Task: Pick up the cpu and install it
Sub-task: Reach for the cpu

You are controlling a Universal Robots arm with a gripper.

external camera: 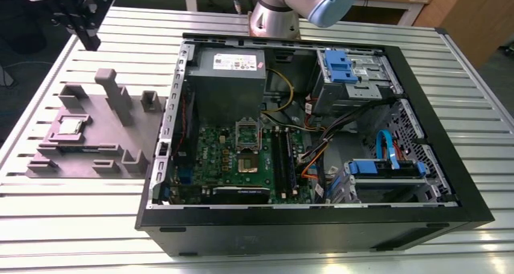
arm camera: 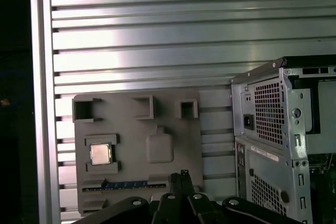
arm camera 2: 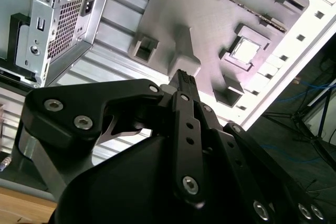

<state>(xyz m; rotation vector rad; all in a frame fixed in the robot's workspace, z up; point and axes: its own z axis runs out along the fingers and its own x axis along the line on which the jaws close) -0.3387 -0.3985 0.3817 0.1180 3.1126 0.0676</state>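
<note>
You're at the approach: black gripper (arm camera: 182, 174) (fingers together, empty) hovers well above the small silvery square cpu (arm camera: 100, 153) — grasping likely needs them parted.

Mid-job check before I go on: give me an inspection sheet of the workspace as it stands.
Surface: slatted metal table, bearing grey holder plate and open computer case.
Job's things: cpu lies in its holder pocket, untouched.
Clutter: a memory stick in the holder plate's slot.
Grippers: pincer shut, empty, apart from the cpu.
Cables: yellow, orange and blue leads inside the case.
Surroundings: wooden furniture beyond the table.
</note>
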